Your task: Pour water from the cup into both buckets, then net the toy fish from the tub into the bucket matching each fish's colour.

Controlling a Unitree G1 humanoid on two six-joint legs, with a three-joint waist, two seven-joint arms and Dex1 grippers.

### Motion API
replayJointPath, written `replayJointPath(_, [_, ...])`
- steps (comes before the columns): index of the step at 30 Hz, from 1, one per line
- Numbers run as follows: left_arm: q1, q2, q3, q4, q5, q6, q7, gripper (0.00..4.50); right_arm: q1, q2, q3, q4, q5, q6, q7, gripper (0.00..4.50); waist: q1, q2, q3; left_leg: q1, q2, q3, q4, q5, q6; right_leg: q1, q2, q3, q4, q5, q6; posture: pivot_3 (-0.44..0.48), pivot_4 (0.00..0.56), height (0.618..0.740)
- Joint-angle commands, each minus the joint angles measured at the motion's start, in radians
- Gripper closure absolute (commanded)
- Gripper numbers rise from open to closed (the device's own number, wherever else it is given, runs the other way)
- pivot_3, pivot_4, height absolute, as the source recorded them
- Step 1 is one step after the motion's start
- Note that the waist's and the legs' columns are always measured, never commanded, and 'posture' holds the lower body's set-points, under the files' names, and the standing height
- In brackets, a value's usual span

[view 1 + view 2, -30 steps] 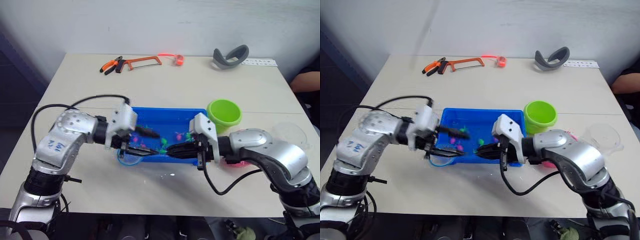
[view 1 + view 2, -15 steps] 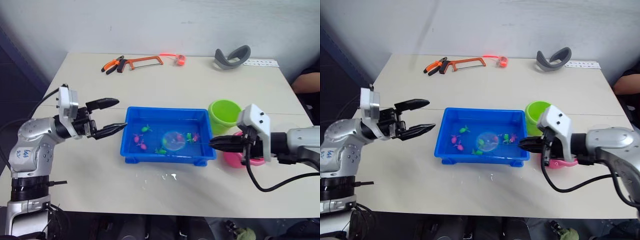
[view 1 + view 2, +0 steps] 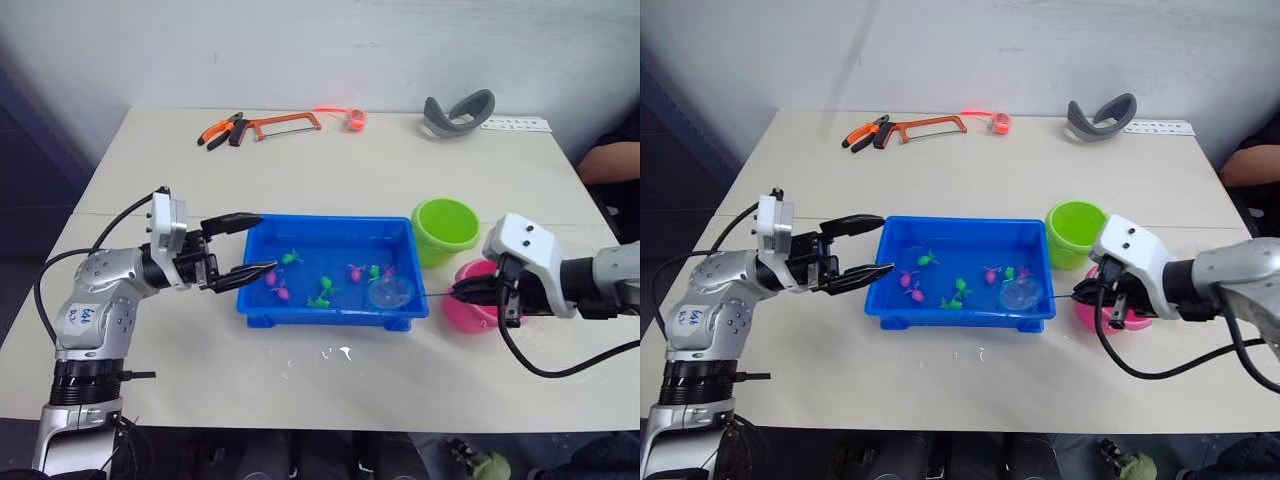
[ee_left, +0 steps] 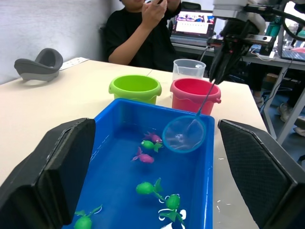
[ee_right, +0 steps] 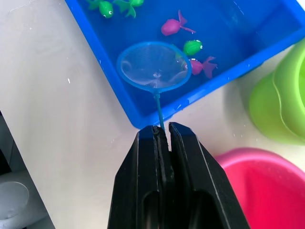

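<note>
From the left eye view, the blue tub [image 3: 333, 285] sits near the middle of the pale desk [image 3: 330, 180], with small green and pink toy fish [image 3: 322, 292] scattered in it. The left claw [image 3: 246, 247] hangs at the tub's left end with its two black fingers spread wide and nothing between them. The right claw [image 3: 466, 291] is off the tub's right end, above the pink bucket [image 3: 466, 309], pinched tight on the thin handle of the net [image 3: 389, 293], whose blue hoop lies over the right part of the tub. The green bucket [image 3: 446, 229] stands just behind the pink one, near the tub's far right corner. At the desk's far edge lie orange-handled pliers [image 3: 221, 130], a hacksaw [image 3: 285, 124] and a grey curved object [image 3: 458, 111]. In the left wrist view, the wide-spread fingers [image 4: 52, 171] frame the tub, where the net's hoop sits near a pink and a green fish; beyond the tub stand the green bucket, the pink bucket and, behind them, the clear cup [image 4: 189, 69], with a person in a dark top [image 4: 143, 33] seated further back. In the right wrist view, the fingers [image 5: 143, 181] are pressed together on the handle, the hoop rests inside the tub's near corner beside a green fish and a pink one, and its mesh looks empty.
</note>
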State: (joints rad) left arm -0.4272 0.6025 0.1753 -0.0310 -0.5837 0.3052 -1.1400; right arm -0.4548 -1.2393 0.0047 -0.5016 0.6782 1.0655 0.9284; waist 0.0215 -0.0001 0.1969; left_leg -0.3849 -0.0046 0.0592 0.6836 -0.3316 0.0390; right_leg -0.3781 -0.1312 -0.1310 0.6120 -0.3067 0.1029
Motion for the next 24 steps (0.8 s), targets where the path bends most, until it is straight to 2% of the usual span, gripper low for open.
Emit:
replayJointPath(1, [-0.009, 0.001, -0.007, -0.041, -0.02, 0.001, -0.004, 0.02, -0.07, 0.019, 0.058, 0.011, -0.023, 0.026, 0.006, 4.5, 0.0, 0.0, 0.0, 0.0, 0.0, 0.0, 0.0, 0.0, 0.0, 0.0, 0.0, 0.0, 0.0, 0.0, 0.0, 0.0, 0.15, 0.74])
replayJointPath(8, [-0.009, -0.008, -0.022, -0.051, -0.024, 0.006, 0.0, 0.02, -0.197, 0.048, 0.189, 0.074, -0.077, 0.073, 0.032, 4.5, 0.002, 0.0, 0.0, -0.001, 0.0, 0.0, 0.0, 0.0, 0.0, 0.0, 0.0, -0.001, -0.001, 0.0, 0.0, 0.0, 0.15, 0.74])
replayJointPath(13, [-0.007, -0.016, -0.027, -0.055, -0.023, 0.003, 0.004, 0.02, -0.25, 0.086, 0.23, 0.108, -0.071, 0.173, 0.029, 4.5, 0.001, 0.0, 0.0, -0.001, 0.0, 0.0, 0.0, 0.0, 0.0, 0.0, 0.0, -0.001, -0.001, 0.0, 0.0, 0.0, 0.15, 0.74])
replayJointPath(17, [-0.002, -0.018, -0.026, -0.056, -0.022, 0.0, 0.005, 0.02, -0.298, 0.137, 0.22, 0.127, -0.049, 0.348, -0.027, 4.5, 0.001, 0.0, 0.0, -0.001, 0.0, 0.0, 0.0, 0.0, 0.0, 0.0, 0.0, -0.001, -0.001, 0.0, 0.0, 0.0, 0.15, 0.74])
replayJointPath(24, [-0.004, -0.022, -0.03, -0.05, -0.017, -0.006, 0.002, 0.02, -0.325, 0.196, 0.172, 0.093, -0.042, 0.463, -0.096, 4.5, 0.001, 0.0, 0.0, -0.001, 0.0, 0.0, 0.0, 0.0, 0.0, 0.0, 0.0, -0.001, 0.0, 0.0, 0.0, 0.0, 0.15, 0.74])
